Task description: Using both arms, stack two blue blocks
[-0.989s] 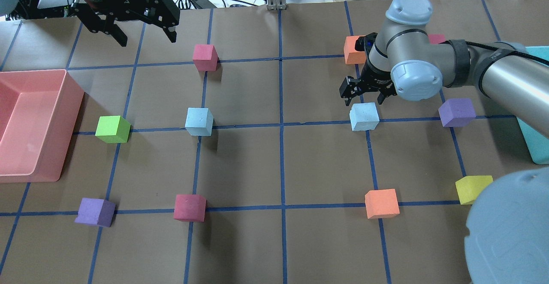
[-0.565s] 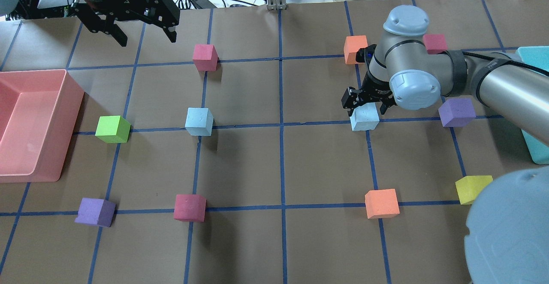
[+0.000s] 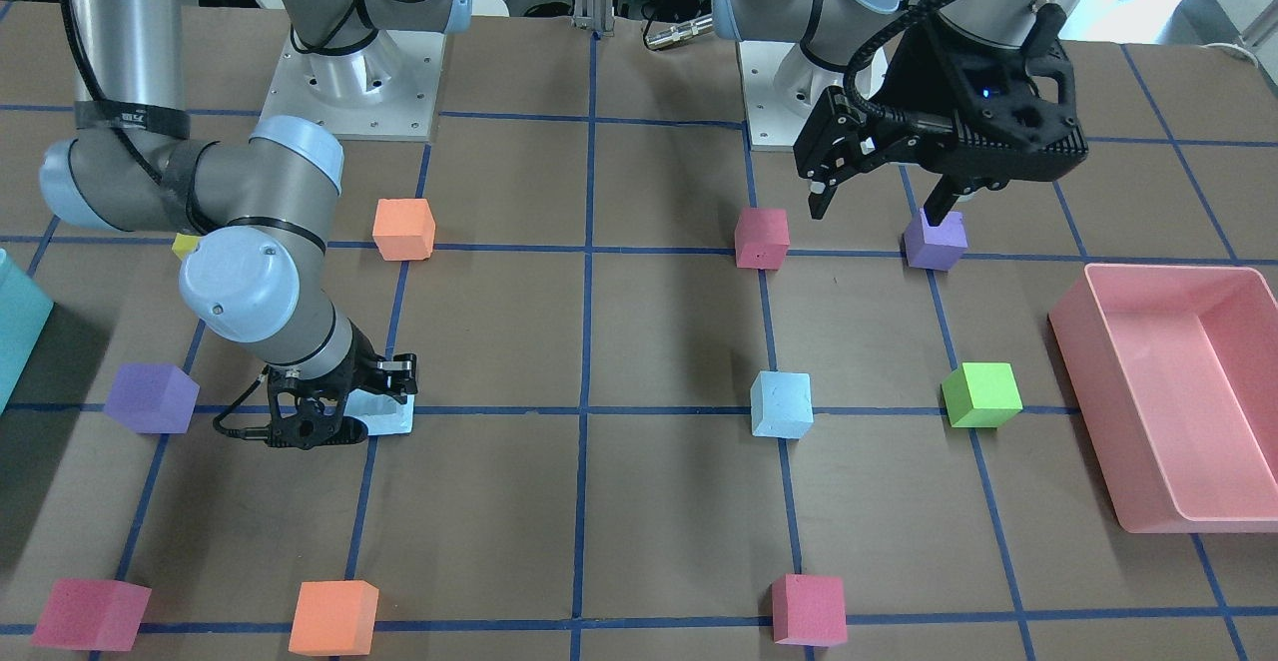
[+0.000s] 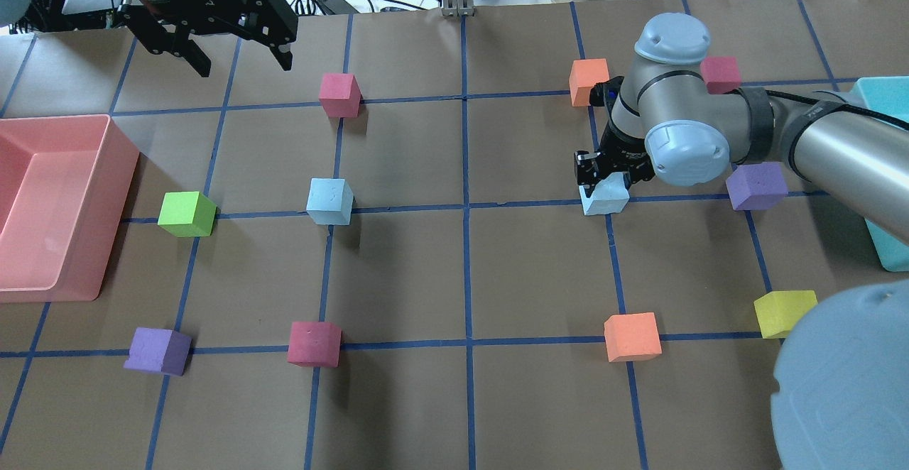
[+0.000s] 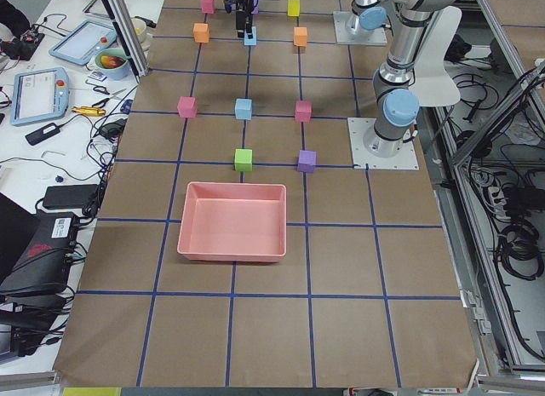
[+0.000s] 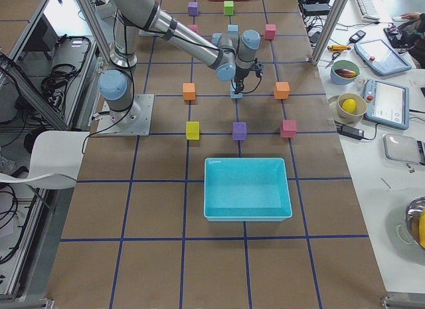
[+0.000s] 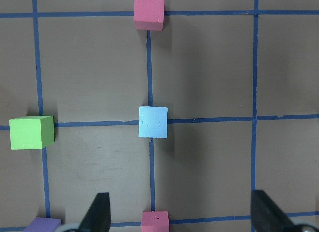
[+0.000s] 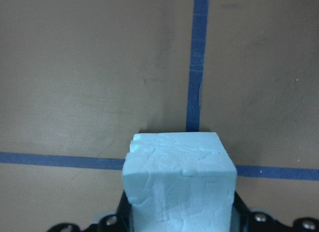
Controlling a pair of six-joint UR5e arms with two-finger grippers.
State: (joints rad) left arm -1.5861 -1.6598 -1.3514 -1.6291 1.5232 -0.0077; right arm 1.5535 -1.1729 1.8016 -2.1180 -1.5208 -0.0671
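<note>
**Bins at both ends, right gripper down on a blue block**

The pink bin sits at the robot's left end of the table and the teal bin at its right end. Each shows me only its own bare floor.

Both blue blocks rest on crossings of the blue tape in the middle row, well apart from each other. Being cubes, they have no long axis. The left blue block lies flat with its faces square to the grid lines. The right blue block also lies flat on the paper.

The right gripper is down over the right block, a finger at each side. From the wrist view I cannot tell whether the fingers press the foam or just flank it. The left gripper hangs high above the table's far side, its fingers spread wide.

The nearest cubes to the left block are the green cube and two pink cubes, each a full grid square away. The purple cube and the orange cube stand about as far from the right block.
</note>
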